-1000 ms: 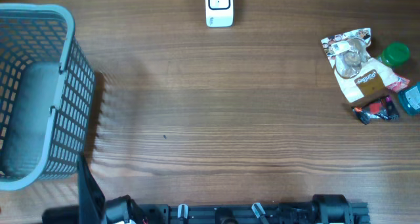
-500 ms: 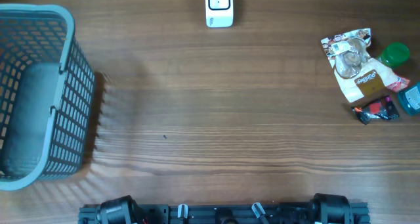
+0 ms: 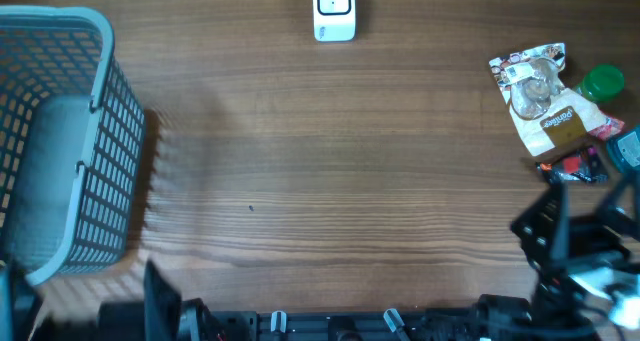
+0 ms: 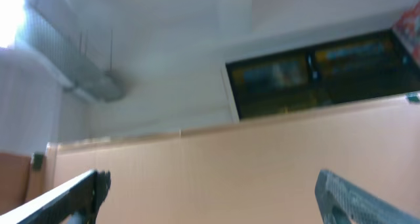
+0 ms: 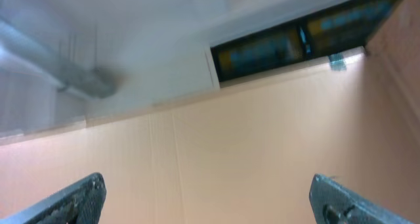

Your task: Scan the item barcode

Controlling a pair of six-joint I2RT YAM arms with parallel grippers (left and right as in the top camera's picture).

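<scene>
The left gripper (image 4: 213, 188) and right gripper (image 5: 207, 194) gape wide and hold nothing, their cameras tilted upward, probably because neither arm is reaching in. The right arm (image 3: 560, 236) sits near the items (image 3: 545, 101) heaped at the right edge of the table (image 3: 330, 181), so it is likely the picker. The scanner (image 3: 334, 9) stands at the far edge, and a basket (image 3: 60, 131) stands left.

Grey-blue mesh basket (image 3: 120, 161) at the left edge — upright, on a brown wooden table (image 3: 330, 171) with sideways grain

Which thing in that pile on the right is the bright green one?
The round green-capped container on the pile's far side. The pouch beside it is white and brown, and the small packet is black and red.
</scene>
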